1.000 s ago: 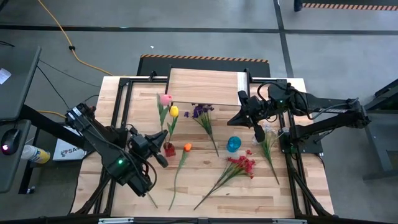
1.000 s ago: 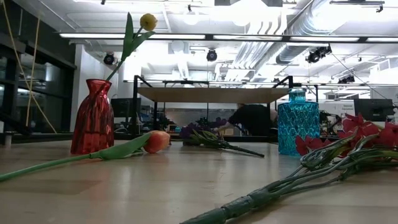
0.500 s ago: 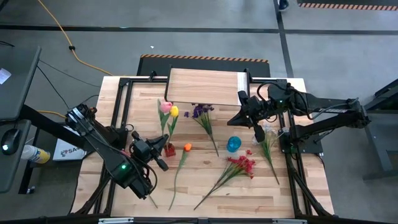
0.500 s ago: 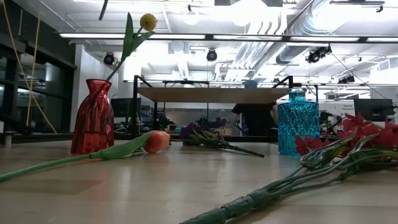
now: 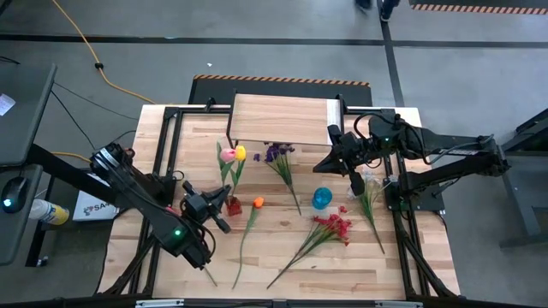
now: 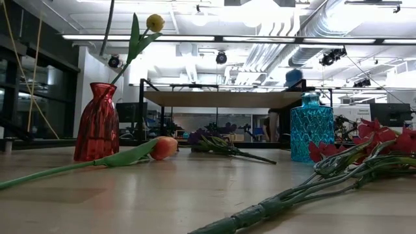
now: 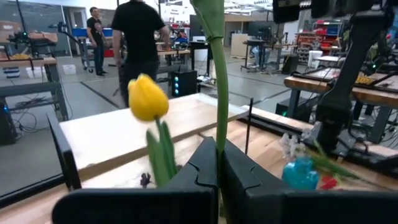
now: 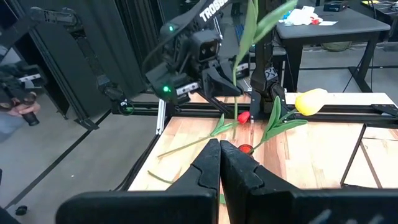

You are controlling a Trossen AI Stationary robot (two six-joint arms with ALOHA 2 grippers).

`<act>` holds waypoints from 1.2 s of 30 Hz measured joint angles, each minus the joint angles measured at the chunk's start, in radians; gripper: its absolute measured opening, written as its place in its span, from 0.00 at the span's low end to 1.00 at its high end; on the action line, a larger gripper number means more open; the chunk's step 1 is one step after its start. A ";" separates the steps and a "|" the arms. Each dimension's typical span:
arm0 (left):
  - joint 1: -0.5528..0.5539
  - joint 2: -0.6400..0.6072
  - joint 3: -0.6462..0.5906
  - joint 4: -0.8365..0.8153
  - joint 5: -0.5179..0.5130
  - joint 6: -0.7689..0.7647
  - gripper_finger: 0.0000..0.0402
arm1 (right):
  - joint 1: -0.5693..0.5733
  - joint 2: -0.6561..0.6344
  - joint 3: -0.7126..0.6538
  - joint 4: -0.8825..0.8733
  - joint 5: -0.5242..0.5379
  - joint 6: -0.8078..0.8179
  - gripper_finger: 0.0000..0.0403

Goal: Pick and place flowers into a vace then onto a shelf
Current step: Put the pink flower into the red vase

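My left gripper (image 5: 221, 205) is shut on the green stem of a pink tulip (image 5: 228, 155), just left of the red vase (image 5: 233, 205). That vase holds a yellow tulip (image 5: 240, 153). The pink tulip's lower stem end (image 6: 106, 29) hangs above the vase's mouth (image 6: 97, 84). Lying flat on the table are an orange tulip (image 5: 258, 203), a purple spray (image 5: 276, 154), a red spray (image 5: 334, 227) and a white spray (image 5: 370, 184). A blue vase (image 5: 321, 198) stands mid-table. My right gripper (image 5: 324, 162) is shut on nothing, above the table near the shelf (image 5: 281, 118). My left gripper pinches the pink tulip's stem (image 7: 219, 134) between its two fingers, partway along its length. The fingers lie level and across the stem, coming from the table's left. The stem stands nearly upright, blossom above, its lower end hanging free over the red vase.
Black frame rails (image 5: 171, 154) run along the table's left and right sides. The shelf's thin black legs (image 6: 140, 114) stand at the far side. People (image 7: 140, 37) move about in the room beyond the table.
My left gripper has gone down with the pink tulip, still shut on its stem. The blossom now sits beside the yellow tulip in the high view, and the stem's lower end has come down toward the red vase's mouth.
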 joint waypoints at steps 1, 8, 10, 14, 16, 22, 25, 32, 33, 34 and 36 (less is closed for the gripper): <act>0.000 0.000 -0.017 0.007 0.000 -0.010 0.08 | 0.000 0.000 0.000 0.000 0.000 0.000 0.00; 0.076 0.000 -0.088 0.059 -0.002 -0.023 0.08 | -0.001 0.000 0.000 0.000 0.000 -0.001 0.00; 0.101 0.000 -0.101 0.083 -0.002 -0.022 0.08 | -0.001 0.000 0.000 0.000 0.000 -0.002 0.00; 0.119 0.000 -0.121 0.130 0.003 -0.021 0.08 | -0.001 0.000 0.000 -0.001 0.000 -0.002 0.00; 0.116 0.000 -0.121 0.142 0.028 -0.021 0.08 | -0.001 0.000 0.000 -0.001 0.000 -0.002 0.00; 0.081 0.000 -0.121 0.173 0.096 -0.021 0.08 | -0.002 0.000 0.000 -0.001 0.004 -0.020 0.00; 0.075 0.000 -0.121 0.174 0.136 -0.012 0.08 | -0.002 0.000 0.000 -0.001 0.004 -0.034 0.00; 0.078 0.010 -0.121 0.214 0.228 0.029 0.12 | -0.002 0.000 0.000 -0.001 0.004 -0.034 0.00; 0.077 0.014 -0.121 0.216 0.241 0.030 0.15 | -0.002 0.000 0.000 -0.001 0.004 -0.034 0.00; 0.077 0.014 -0.121 0.222 0.258 0.030 0.17 | -0.002 0.000 0.000 -0.001 0.004 -0.034 0.00; 0.077 0.013 -0.121 0.236 0.297 0.031 0.21 | -0.002 0.000 0.000 -0.001 0.002 -0.033 0.00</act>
